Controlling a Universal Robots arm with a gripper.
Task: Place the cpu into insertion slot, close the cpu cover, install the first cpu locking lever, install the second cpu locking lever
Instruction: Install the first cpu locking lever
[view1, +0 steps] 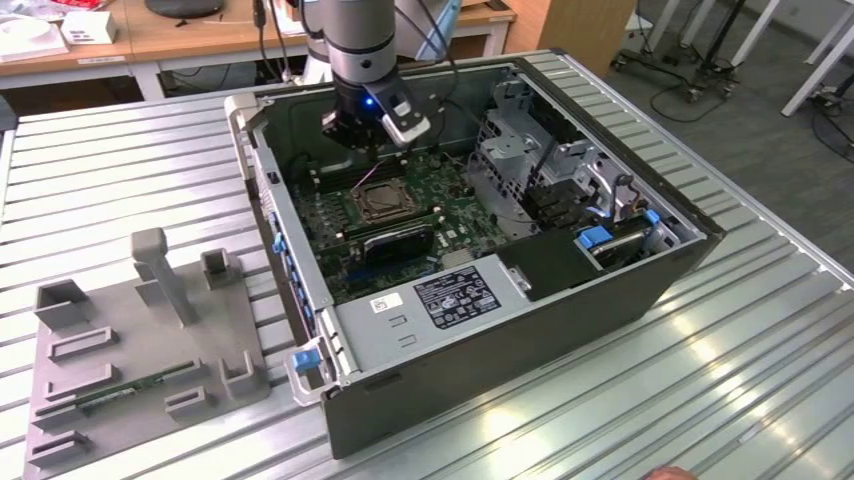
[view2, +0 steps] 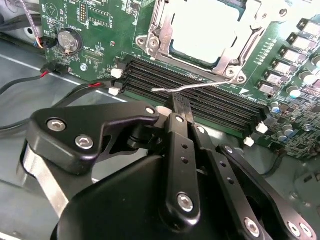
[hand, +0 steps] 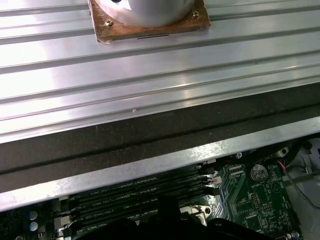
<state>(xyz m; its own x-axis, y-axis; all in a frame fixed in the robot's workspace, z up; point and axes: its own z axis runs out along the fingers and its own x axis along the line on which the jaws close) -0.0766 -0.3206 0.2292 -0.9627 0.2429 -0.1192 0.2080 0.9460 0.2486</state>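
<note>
End effector (view2: 179, 106) down inside open computer case (view1: 534, 300), fingers together, tips right at thin silvery locking lever (view2: 200, 86). Not pinching the wire, at most touching or pressing on it.

Lever's long axis along bank of black memory slots (view2: 220, 107), parallel to near edge of socket, crosswise to fingers. Free hooked end just beside fingertips, other end running to a corner of cpu cover (view2: 154, 30).

Straight beyond fingertips, past the memory slots: cpu (view2: 205, 30), seated flat, pale metal top visible through cover window. Cover frame down flat around chip, apparently closed.

In exterior view, insertion slot (view1: 380, 202) just on camera's side of end effector (view1: 363, 135), mid green motherboard (view2: 100, 20).

Judged: cpu in, cover down, work now at a lever. Cannot tell which of the two, nor whether latched.

Surface: board level on case floor, case on ribbed metal bench (view1: 747, 380).

Room: tight. Case wall close by wrist, metal drive cage (view1: 514, 160) on the exterior view's right, cables (view2: 30, 82) near end effector body.
</note>
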